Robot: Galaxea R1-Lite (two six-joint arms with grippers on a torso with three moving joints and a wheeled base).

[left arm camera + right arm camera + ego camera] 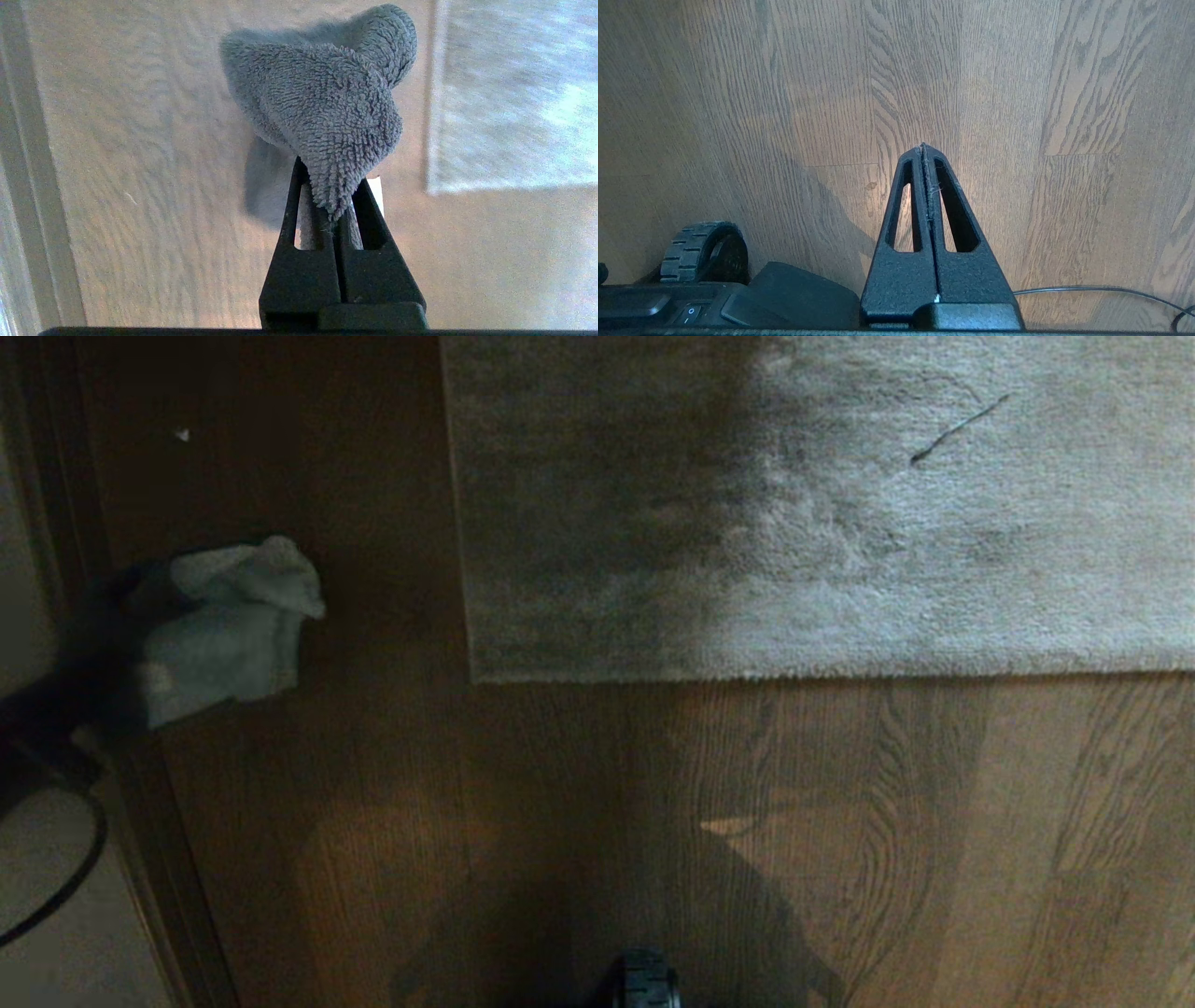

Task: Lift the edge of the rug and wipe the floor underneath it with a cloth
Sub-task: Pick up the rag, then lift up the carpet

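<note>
Cloth (327,102) hangs pinched in the left gripper (329,200) above the floor (653,849), left of the rug edge (462,569), which lies flat. Right gripper (924,149) rests closed and empty near the robot's wheel (705,252).

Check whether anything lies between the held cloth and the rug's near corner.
Nothing visible does. The left gripper holds the cloth left of the rug edge, with only bare floor between.

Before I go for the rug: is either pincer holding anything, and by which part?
The left pincer is shut on the cloth, pinching a bunched fold at its edge; the rest hangs free. The right pincer is shut and empty.
</note>
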